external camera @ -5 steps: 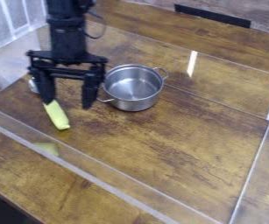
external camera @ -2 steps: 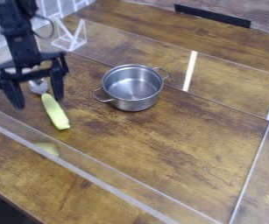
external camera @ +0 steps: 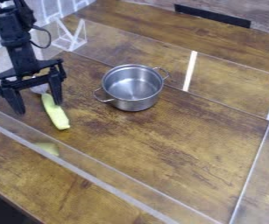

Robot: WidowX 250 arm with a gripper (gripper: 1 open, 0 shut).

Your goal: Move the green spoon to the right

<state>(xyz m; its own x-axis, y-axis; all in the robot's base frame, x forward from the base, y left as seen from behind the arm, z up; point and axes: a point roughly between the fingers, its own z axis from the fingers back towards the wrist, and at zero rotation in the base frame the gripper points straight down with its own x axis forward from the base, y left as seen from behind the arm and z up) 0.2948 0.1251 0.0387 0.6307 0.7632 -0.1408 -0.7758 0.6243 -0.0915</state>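
Beside the spoon [external camera: 56, 112], fingers [external camera: 38, 104] wide open

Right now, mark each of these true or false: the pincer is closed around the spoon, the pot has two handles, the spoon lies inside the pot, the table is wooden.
The pincer is closed around the spoon. False: it is open.
The steel pot has two handles. True.
The spoon lies inside the pot. False: it lies on the table, beside the pot.
The table is wooden. True.
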